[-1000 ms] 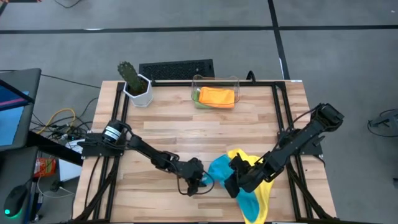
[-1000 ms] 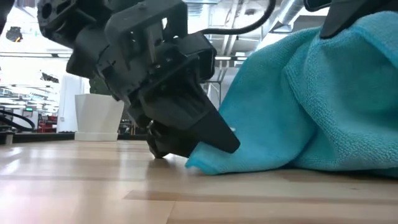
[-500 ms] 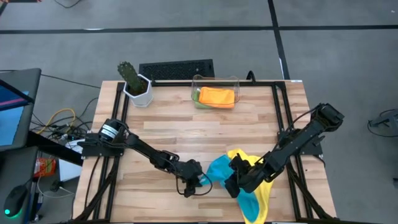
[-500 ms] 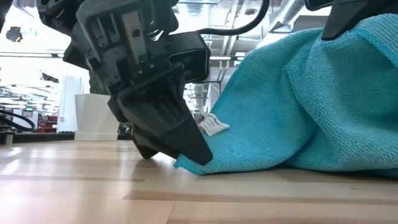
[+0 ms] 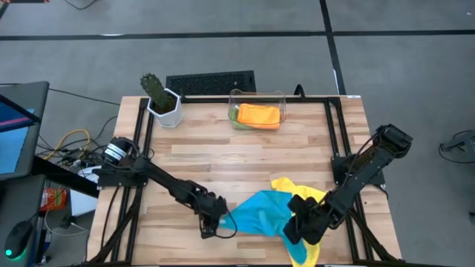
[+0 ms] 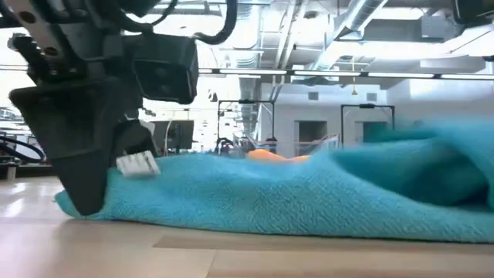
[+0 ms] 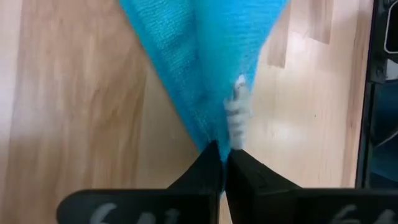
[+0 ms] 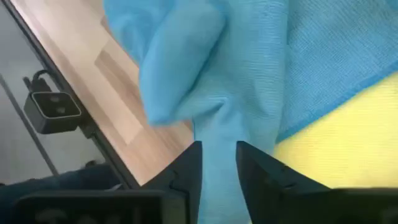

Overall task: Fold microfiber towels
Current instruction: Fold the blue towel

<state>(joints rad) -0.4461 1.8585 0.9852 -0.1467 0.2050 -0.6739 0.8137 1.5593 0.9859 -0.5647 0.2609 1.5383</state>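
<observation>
Blue towel [image 5: 256, 215] is laid out low across the table's near edge, stretched between both arms; part of it sits on the yellow towel [image 5: 297, 191], which shows above and below the right gripper. Table [image 5: 223, 159] otherwise carries, at the far edge, a clear bin [image 5: 257, 110] w/ the orange towel [image 5: 260, 115] inside and a sliver of green beside it, plus a white cactus pot [image 5: 163, 107] at the far left. No fold is made yet; judged to be the spread-flat stage.

Left gripper [image 5: 211, 225] is clenched on one corner of the blue towel, right at the white care tag [image 7: 235, 112], tips down at the wood. Grip is seen clearly in the left wrist view: fingers [image 7: 205, 171] pinched together w/ cloth coming to a point between them.

Right gripper [image 5: 300, 226] sits at the opposite end, fingers [image 8: 186, 168] apart w/ blue cloth running through the gap. Whether it's actually pinched or just straddled can't be told.

To do this step well:
- left corner kept pinned low, no lift
- right end gripped on blue only, yellow not caught w/ it
- tension taken out gently so ridges near the right end flatten
- edge squared to the table front before any fold
</observation>
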